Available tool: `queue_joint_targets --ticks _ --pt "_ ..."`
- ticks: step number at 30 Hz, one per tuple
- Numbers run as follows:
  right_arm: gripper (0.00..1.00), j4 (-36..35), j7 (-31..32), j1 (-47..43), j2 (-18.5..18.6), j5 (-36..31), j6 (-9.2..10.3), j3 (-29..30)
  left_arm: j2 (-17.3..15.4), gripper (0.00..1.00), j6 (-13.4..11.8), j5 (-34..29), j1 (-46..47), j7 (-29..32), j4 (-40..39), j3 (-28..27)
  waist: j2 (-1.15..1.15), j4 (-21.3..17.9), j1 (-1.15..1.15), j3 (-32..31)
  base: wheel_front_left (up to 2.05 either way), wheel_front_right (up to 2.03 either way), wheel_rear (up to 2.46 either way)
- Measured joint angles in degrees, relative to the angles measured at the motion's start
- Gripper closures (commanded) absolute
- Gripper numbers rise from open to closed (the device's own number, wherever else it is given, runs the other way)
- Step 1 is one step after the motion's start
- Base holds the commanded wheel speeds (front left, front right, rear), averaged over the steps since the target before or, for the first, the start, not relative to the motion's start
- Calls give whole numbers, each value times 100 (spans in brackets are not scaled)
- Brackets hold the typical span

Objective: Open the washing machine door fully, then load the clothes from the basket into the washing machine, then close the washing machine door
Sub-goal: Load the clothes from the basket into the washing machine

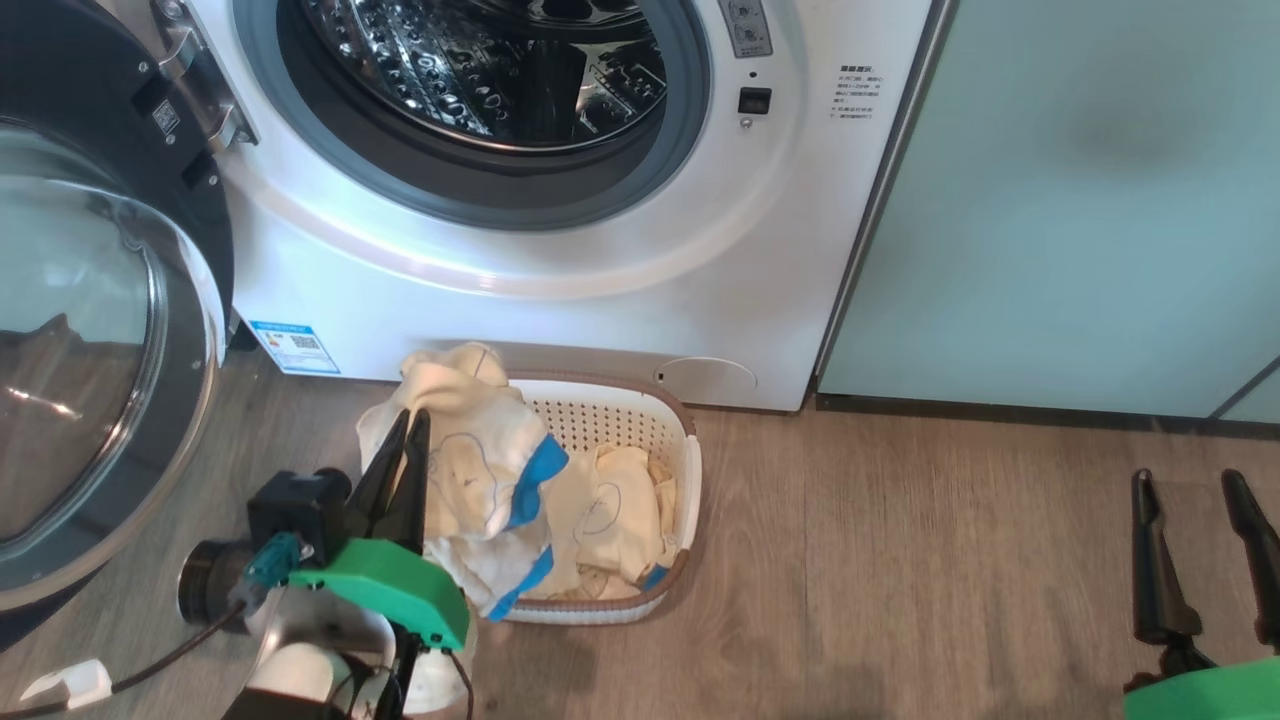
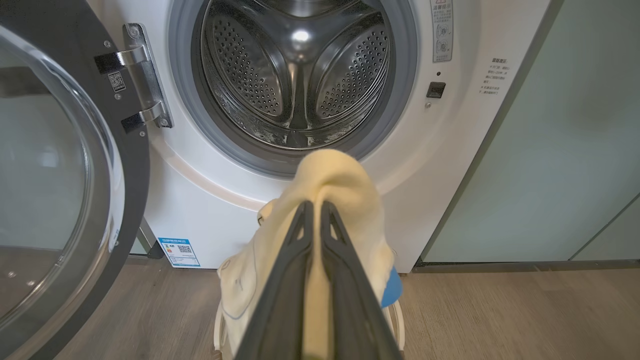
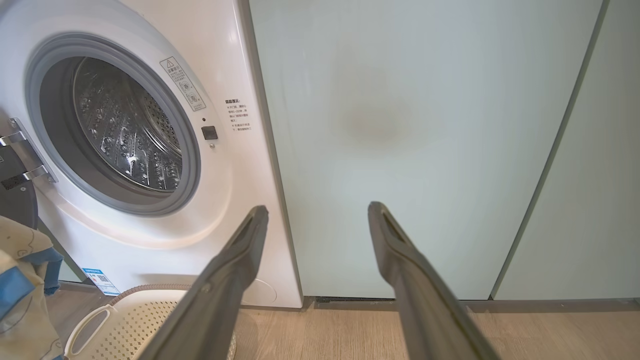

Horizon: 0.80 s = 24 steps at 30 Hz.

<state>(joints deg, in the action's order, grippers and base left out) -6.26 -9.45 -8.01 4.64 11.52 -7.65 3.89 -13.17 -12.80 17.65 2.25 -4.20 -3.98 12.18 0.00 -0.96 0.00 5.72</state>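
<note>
The white washing machine [image 1: 560,270] stands with its steel drum [image 2: 300,75] exposed. Its black-rimmed glass door [image 1: 90,330] is swung wide open to the left. On the floor in front sits the white basket [image 1: 680,470] with pale-yellow clothes [image 1: 620,510] lying in it. My left gripper [image 1: 408,422] is shut on a pale-yellow garment with blue trim [image 1: 480,470], lifted above the basket's left end. In the left wrist view the cloth [image 2: 330,185] drapes over the fingertips, below the drum opening. My right gripper [image 1: 1190,480] hangs open at the lower right, nothing between its fingers [image 3: 235,250].
Pale-green cabinet doors [image 1: 1080,200] stand right of the machine. Wood floor [image 1: 900,580] stretches between the basket and my right gripper. A blue label sticker [image 1: 296,347] marks the machine's lower left front.
</note>
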Motion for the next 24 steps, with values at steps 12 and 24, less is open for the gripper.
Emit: queue_joint_targets --ticks 12,24 --pt "0 -16 40 1 -24 1 0 10 -2 100 -22 53 1 -1 -8 64 0 14 0 72 0 0 0" --pt "0 -35 31 9 -62 19 0 1 2 100 -44 59 203 -27 152 75 0 -18 0 370 0 0 0"
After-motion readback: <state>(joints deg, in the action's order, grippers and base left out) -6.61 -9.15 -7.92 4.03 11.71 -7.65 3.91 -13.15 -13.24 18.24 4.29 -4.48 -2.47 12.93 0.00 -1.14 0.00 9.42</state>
